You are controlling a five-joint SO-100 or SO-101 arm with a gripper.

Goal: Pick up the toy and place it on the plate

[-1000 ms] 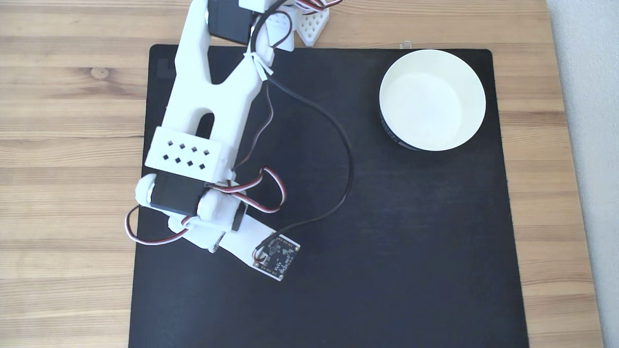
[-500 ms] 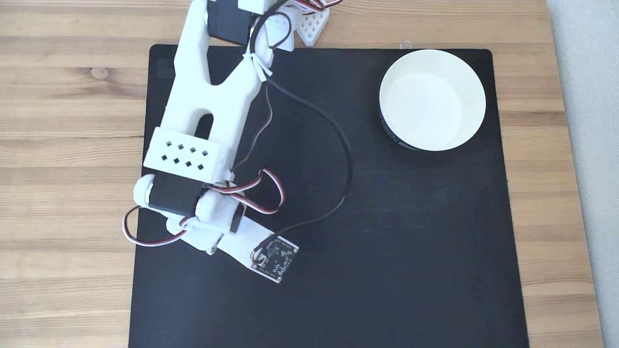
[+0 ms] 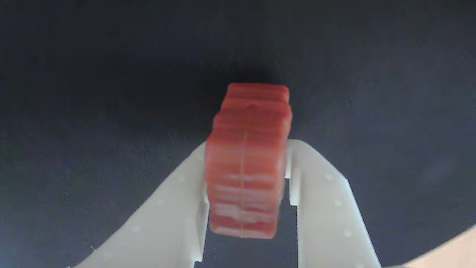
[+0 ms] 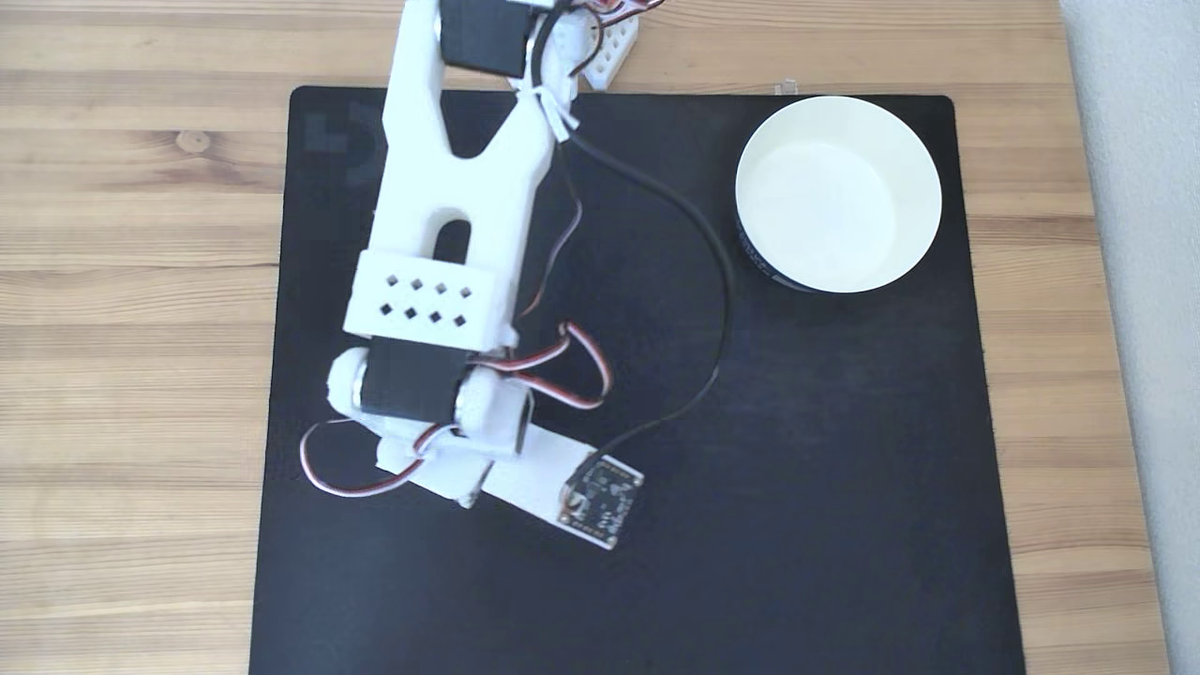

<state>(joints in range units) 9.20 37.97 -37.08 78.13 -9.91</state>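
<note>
The white plastic two-finger tool was clamped on the small reddish-brown, ridged block toy.
In the fixed view the round white plate sat on the black mat, well apart from the white arm.

My arm is white printed plastic with black servo blocks, a slotted link and a plate of diamond-shaped holes. Red-white-black wires loop at the wrist; a black cable feeds a small circuit board. White jaws carry small dimples.
</note>
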